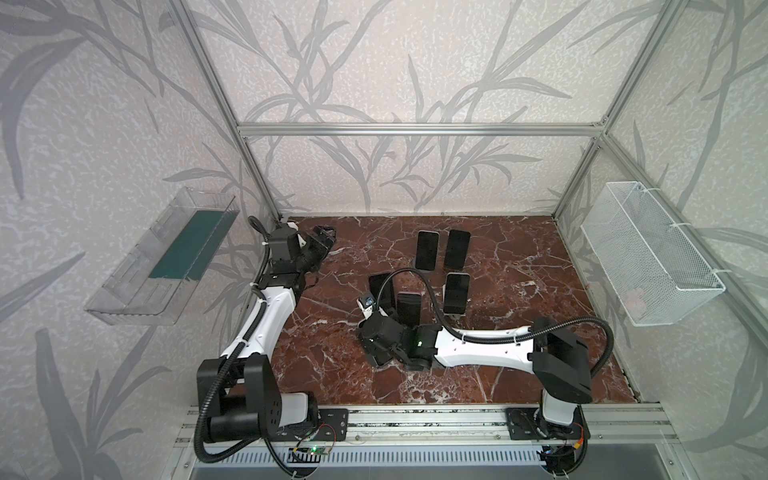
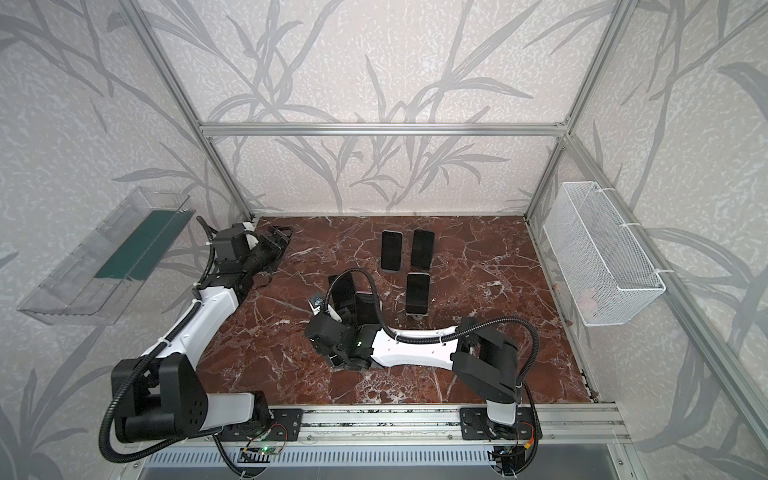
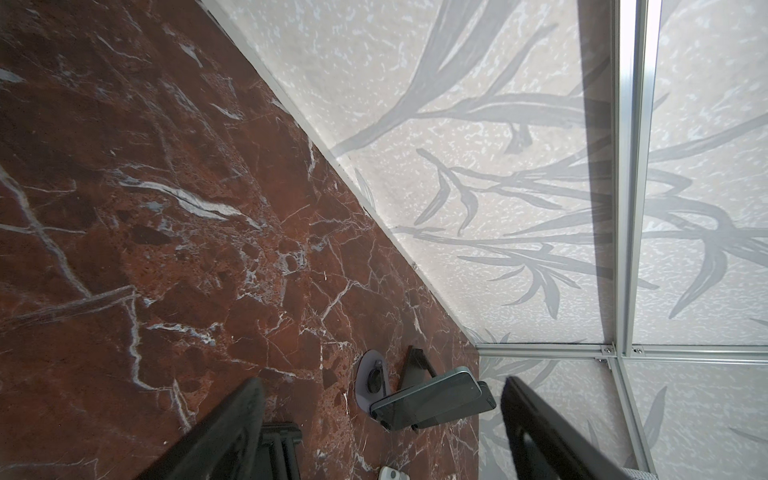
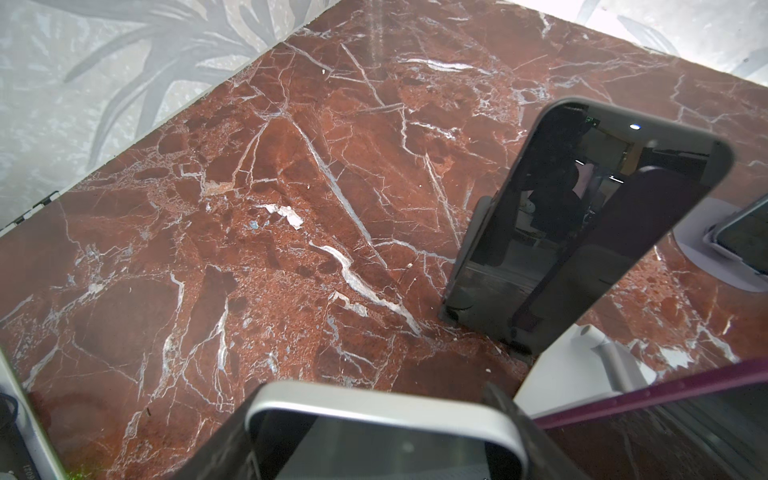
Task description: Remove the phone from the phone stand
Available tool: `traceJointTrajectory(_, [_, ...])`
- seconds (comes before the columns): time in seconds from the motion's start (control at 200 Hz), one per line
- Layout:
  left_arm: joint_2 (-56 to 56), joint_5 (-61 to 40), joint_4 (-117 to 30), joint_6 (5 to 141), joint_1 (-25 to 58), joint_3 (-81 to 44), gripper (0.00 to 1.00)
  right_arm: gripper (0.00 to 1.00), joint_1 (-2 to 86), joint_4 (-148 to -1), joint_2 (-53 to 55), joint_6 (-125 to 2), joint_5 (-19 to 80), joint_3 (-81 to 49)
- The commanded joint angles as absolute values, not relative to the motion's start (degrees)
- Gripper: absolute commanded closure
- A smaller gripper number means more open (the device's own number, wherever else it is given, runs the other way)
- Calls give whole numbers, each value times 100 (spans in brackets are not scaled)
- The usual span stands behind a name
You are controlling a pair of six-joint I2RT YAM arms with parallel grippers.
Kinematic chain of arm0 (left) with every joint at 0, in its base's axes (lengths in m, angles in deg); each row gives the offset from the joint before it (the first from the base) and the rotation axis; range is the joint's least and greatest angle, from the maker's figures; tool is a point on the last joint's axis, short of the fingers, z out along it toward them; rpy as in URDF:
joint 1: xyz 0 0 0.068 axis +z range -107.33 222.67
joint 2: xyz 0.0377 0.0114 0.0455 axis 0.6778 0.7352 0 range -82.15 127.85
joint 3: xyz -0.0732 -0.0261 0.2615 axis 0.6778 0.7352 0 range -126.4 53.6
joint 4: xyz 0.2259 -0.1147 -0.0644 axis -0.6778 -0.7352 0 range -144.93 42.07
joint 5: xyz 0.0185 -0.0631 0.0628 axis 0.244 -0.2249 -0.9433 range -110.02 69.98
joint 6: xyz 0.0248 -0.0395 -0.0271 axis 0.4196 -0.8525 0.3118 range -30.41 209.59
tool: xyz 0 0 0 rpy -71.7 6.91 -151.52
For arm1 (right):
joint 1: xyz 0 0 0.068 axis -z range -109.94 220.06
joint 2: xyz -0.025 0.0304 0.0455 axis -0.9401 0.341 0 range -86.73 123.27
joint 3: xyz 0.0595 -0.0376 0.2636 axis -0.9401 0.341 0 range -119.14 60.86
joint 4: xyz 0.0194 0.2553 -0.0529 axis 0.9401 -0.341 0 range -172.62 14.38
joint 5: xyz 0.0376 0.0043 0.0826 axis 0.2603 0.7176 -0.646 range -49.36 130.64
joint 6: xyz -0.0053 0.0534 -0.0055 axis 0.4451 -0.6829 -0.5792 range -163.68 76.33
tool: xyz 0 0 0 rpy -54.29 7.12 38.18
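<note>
Top views first: your right arm reaches across to mid-counter (image 1: 519, 257). The right end effector (image 1: 379, 356) is tucked under its own wrist, so you can't read the grip from up here. Your left end effector (image 1: 323, 240) sits in the back left corner. Two propped phones (image 1: 427, 249) sit side by side near the back, and a propped phone (image 1: 456, 293) leans just in front of them.

Left wrist view: your left end effector is spread wide. Ahead of its fingers (image 3: 232, 428), a corner phone (image 3: 432, 401) rests sideways on a grey stand (image 3: 372, 382), untouched.

Right wrist view: here's the task one. Your right end effector is pinching the silver-edged phone (image 4: 374, 399) by its sides. Can't tell if it's off its stand. A purple-edged phone (image 4: 665, 415) and a white stand (image 4: 582, 361) are just beside it, with a black phone (image 4: 582, 232) propped up behind.
</note>
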State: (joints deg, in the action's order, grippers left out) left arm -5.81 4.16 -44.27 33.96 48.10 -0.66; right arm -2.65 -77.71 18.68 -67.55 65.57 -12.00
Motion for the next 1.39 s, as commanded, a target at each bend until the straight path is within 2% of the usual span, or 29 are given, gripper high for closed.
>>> traceJointTrajectory(0.0, [-544, 519, -4226, 3312, 4839, -3, 11, 37, -290, -7500, 1494, -6668, 6530, -1224])
traceJointTrajectory(0.355, [-584, 688, -4005, 3195, 4805, 33, 11, 37, -289, -7652, 996, -6522, 6514, -1256])
traceJointTrajectory(0.885, [-796, 940, -3668, 3351, 4245, 16, 11, 37, -77, -8095, -132, -5809, 7481, -1185])
traceJointTrajectory(1.27, [-1041, 1222, -3515, 3527, 3859, -81, 11, 37, 1106, -8833, -1601, -5547, 7732, -617])
traceJointTrajectory(1.39, [-1069, 1437, -3278, 3469, 3684, -81, 11, 37, 1923, -9121, -2128, -5501, 7636, -416])
